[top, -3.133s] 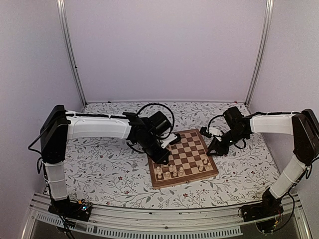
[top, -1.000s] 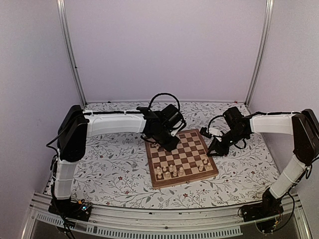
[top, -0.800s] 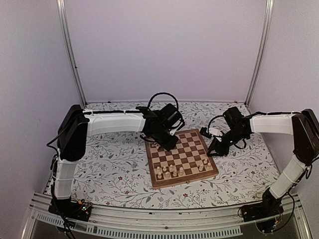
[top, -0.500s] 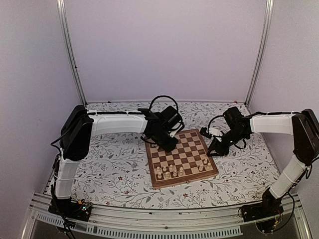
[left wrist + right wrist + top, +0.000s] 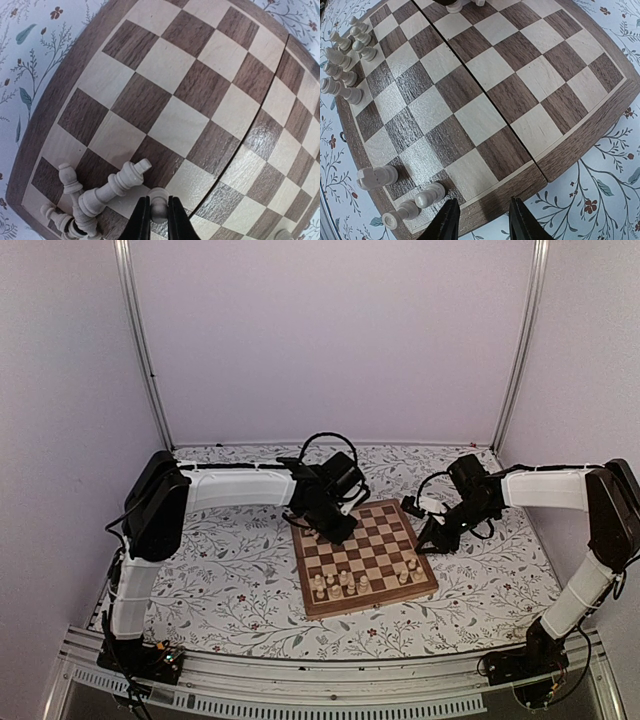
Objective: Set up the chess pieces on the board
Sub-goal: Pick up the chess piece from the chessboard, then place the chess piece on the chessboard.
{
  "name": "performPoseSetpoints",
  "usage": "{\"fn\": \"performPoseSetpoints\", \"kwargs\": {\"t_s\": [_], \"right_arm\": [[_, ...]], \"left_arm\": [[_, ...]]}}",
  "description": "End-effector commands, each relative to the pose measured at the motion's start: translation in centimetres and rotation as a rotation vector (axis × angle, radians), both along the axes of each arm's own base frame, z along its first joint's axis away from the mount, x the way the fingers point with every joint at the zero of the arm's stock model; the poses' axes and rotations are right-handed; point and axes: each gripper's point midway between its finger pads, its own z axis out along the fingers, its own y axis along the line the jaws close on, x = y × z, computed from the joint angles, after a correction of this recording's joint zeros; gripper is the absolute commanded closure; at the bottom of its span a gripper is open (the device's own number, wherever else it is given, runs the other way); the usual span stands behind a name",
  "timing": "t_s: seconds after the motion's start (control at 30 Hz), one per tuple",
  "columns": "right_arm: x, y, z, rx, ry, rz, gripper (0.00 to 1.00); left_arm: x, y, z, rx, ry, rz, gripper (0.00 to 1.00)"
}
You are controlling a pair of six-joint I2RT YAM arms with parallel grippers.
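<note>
Chess pieces [image 5: 340, 585] cluster along the near edge of the board [image 5: 366, 558] on the floral table [image 5: 220, 590]. Right claw [image 5: 481, 202]: released, empty, over the board's right rim. Towards the far left corner, left claw [image 5: 159, 200] clenched on one piece [image 5: 159, 210], seemingly a pawn.

Pale lilac walls [image 5: 330, 340] with two metal corner posts [image 5: 142, 350] enclose a floral-patterned tabletop [image 5: 220, 580] under even light.

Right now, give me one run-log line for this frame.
left gripper: closed on piece near board corner | right gripper: open, empty, above board edge | loose pieces: some lying down
</note>
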Motion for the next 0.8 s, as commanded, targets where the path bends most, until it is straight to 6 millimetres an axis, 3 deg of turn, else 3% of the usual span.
{"fn": "performPoseSetpoints", "kwargs": {"t_s": [0.0,0.23,0.53,0.77], "right_arm": [[0.6,0.2,0.6,0.005,-0.018,0.004,0.63],[0.6,0.2,0.6,0.004,-0.017,0.003,0.63],[0.5,0.2,0.3,0.003,-0.006,0.006,0.63],[0.6,0.2,0.2,0.002,-0.003,0.005,0.63]], "left_arm": [[-0.4,-0.5,2.2,-0.041,-0.019,-0.032,0.90],[-3.6,-0.7,3.8,-0.058,-0.010,-0.110,0.91],[-7.8,-2.0,2.9,-0.107,0.116,-0.214,0.91],[-9.5,-2.9,1.9,-0.118,0.167,-0.274,0.92]]}}
